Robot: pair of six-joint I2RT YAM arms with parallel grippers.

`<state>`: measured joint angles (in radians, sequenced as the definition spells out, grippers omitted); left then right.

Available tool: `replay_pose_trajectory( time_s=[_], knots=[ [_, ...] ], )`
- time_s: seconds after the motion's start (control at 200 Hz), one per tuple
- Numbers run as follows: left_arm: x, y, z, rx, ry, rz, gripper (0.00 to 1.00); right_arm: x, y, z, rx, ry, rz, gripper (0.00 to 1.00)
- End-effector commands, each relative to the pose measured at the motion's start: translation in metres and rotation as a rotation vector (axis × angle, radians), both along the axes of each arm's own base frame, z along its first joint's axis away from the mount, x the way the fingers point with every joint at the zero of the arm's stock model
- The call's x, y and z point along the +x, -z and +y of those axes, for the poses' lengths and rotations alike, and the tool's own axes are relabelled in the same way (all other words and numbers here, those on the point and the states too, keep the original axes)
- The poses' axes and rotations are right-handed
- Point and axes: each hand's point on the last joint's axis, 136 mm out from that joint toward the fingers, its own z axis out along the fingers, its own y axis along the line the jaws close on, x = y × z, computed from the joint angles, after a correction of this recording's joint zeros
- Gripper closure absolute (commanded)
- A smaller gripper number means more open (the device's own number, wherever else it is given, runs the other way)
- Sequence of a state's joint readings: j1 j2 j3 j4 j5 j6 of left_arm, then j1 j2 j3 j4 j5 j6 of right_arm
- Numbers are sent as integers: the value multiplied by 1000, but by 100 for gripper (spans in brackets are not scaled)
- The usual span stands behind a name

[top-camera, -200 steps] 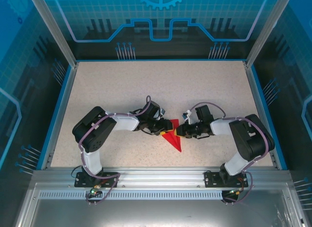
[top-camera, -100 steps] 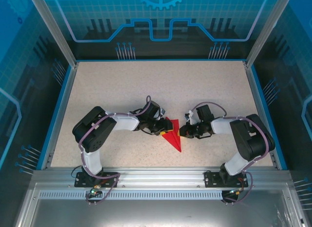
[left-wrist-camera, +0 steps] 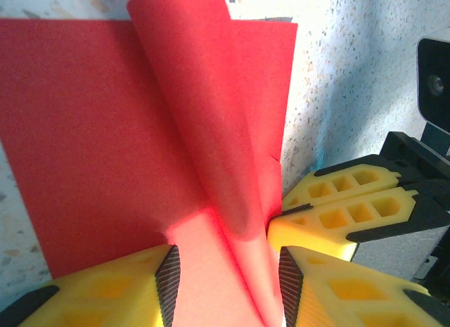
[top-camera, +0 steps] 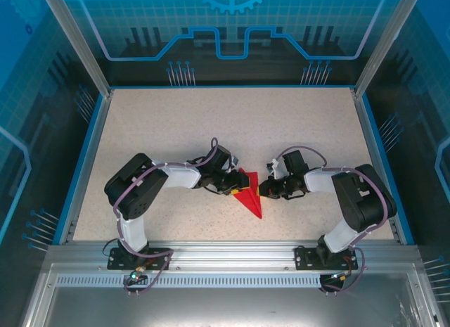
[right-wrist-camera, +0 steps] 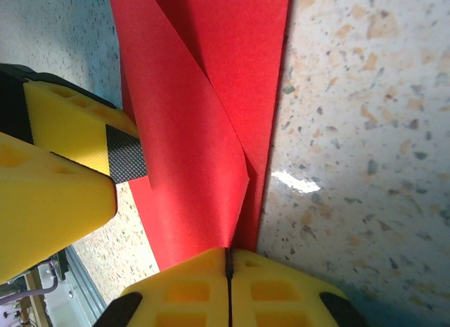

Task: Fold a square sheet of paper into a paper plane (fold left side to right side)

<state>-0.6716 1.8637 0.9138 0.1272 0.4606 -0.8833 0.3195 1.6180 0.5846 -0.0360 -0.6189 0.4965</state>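
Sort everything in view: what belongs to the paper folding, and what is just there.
Belongs to the job:
thin bright red paper sheet, part-folded to a point
yellow-fingered left gripper, open around a raised flap
yellow-fingered right gripper, shut on the paper's edge

Just there:
speckled beige tabletop
grey metal rail at the near edge

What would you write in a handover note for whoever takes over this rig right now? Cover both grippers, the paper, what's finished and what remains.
Left gripper: open, pads either side of a raised flap of the red paper.
Right gripper: shut, pinching the paper's edge from the opposite side.
Paper: on the table between the arms, already a narrow pointed shape.
Done: the early folds.
Left: probably to lay the raised flap over and crease it flat.
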Motion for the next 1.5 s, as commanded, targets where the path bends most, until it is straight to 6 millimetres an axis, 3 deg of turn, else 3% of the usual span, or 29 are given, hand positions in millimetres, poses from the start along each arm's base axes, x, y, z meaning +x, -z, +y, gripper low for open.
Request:
replay_pose_trajectory(
  time_s=[0.0,0.23,0.475,0.63,0.81,0.98,1.496],
  knots=[
    [-7,19,8,77,9,27,55,-7,10,-8,-37,10,37,94],
    [-7,11,8,64,9,12,55,-14,18,-11,-60,24,73,93],
    [3,-41,7,6,-3,-116,56,-16,23,-17,-111,41,101,93],
    [1,-55,-11,-77,44,-103,63,-16,24,-18,-123,45,102,94],
    [2,-45,-35,-103,95,-68,68,-16,25,-17,-129,41,106,94],
    [7,-30,-42,-88,103,-43,70,-17,26,-18,-139,39,108,94],
    [-2,12,-20,82,109,16,70,-18,29,-20,-182,30,119,94]
  ],
)
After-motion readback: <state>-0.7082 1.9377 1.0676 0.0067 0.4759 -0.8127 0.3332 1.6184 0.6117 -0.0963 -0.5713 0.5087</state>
